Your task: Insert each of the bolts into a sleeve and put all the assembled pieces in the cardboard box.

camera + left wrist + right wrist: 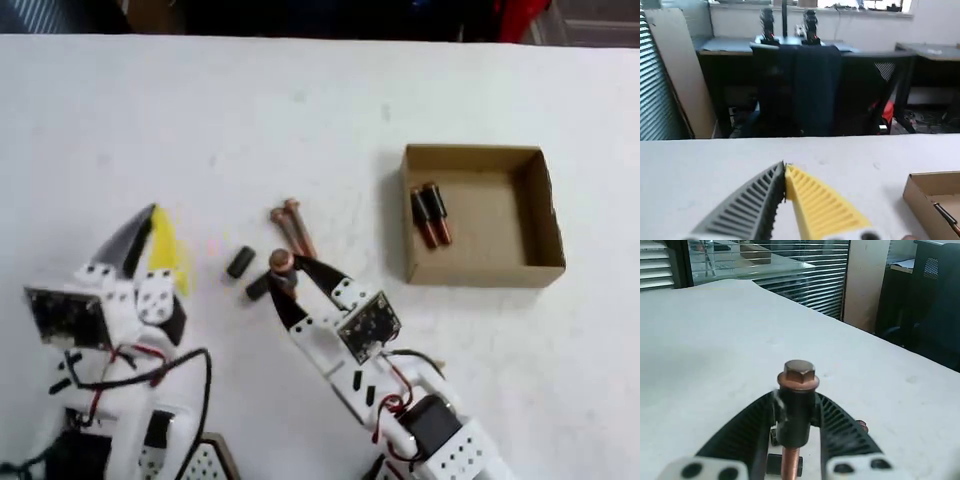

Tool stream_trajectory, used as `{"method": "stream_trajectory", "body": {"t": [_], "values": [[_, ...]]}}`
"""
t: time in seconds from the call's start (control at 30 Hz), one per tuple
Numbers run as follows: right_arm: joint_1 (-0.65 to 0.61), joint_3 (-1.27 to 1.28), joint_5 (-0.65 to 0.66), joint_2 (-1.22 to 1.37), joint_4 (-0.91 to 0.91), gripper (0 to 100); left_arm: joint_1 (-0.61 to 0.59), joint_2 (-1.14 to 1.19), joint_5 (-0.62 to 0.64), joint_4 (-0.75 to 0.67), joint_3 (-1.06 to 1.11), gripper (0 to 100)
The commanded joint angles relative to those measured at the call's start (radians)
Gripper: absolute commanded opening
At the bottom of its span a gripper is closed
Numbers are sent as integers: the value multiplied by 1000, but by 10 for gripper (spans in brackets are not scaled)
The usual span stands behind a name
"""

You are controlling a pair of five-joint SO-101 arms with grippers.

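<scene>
My right gripper (288, 272) (795, 402) is shut on a black sleeve (794, 420) with a copper bolt (281, 260) (799, 374) standing through it, head up, just above the table. Two bare bolts (292, 226) lie side by side just beyond it. Two loose black sleeves (240, 262) (258, 288) lie to its left. The cardboard box (535, 215) (920, 187) sits to the right with two assembled pieces (430, 216) inside. My left gripper (152, 215) (785, 169), one finger grey and one yellow, is shut and empty at the near left, apart from the parts.
The white table (200, 120) stretches open behind and to the left of the parts. Chairs and a desk (805, 75) stand beyond the table's far edge. Both arm bases crowd the near edge.
</scene>
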Motion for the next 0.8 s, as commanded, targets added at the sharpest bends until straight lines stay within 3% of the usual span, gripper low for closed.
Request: {"method": "stream_trajectory", "body": {"t": [0.0,0.27,0.43,0.77], "values": [[15,9,11,-13,19,17,-53,-74,-11,110,-34,23],[88,9,12,-15,36,17,-90,-65,-12,218,41,23],[150,9,12,-15,36,17,-93,-65,-12,218,224,23],[294,-5,12,-15,41,17,-91,-65,-6,-17,537,23]]}}
